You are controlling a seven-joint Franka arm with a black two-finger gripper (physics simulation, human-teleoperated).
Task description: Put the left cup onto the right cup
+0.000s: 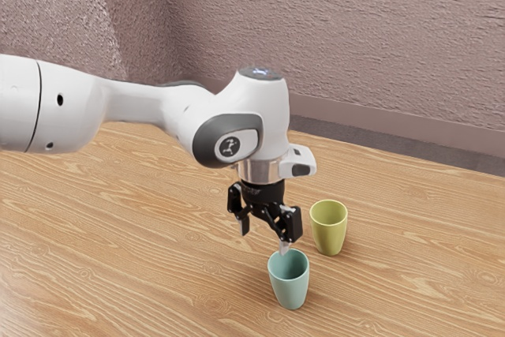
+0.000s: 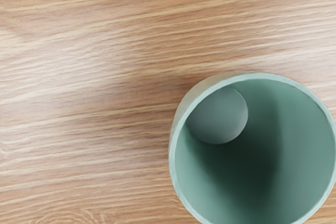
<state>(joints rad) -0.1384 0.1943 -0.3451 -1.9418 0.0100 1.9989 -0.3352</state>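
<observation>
- Two cups stand upright on the worktop (image 1: 118,258), near each other but apart.
- The farther cup (image 1: 328,226) stands behind the nearer cup (image 1: 288,278), toward the exterior view's right.
- The claw (image 1: 263,241) hangs just above the nearer cup's rim.

Item count, per type:
- Cups: qty 2. 1 ea. teal cup (image 1: 288,278) (image 2: 273,166), 1 ea. olive-green cup (image 1: 328,226). Same form: plain tapered tumbler, open top.
- Table (image 1: 118,258) (image 2: 79,77): qty 1, wood-grain top.
- Arm (image 1: 118,112): qty 1, white.
- Gripper (image 1: 264,239): qty 1, black, w/ 2 fingers (image 1: 244,221).
- Items standing on table: 2 (cups only).
</observation>
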